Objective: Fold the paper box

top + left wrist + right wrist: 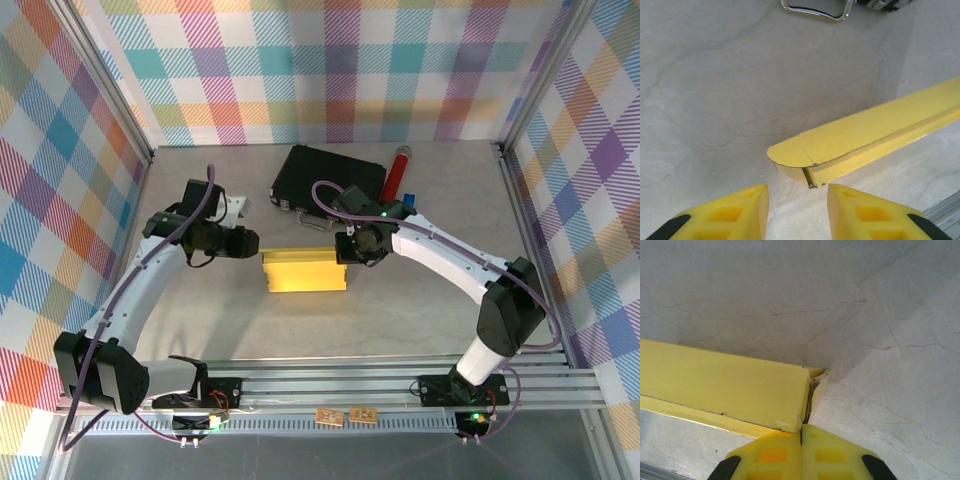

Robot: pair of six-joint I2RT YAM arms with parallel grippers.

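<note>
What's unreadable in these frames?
Right wrist: whether the shut right fingers pinch the paper box end flap; their tips cover the contact.
Left wrist: box's far end cut by right edge; black case cut by top edge.
Top: two tan tags at the near edge, too small to read.

The left arm [140, 275] and the right arm [450, 255] are alike: smooth white link shells set between chunky black joint housings, the largest a blocky black shoulder near each base. A purple cable [205, 195] loops loosely along the left one, and a second purple cable [325, 190] arcs above the right wrist. A small green light [384, 213] glows on the right wrist housing. The left hand [797, 210] and the right hand [801, 450] carry bright yellow fingers [740, 212], moulded with shallow rectangular pockets and tipped with black patches at their outer edges.
</note>
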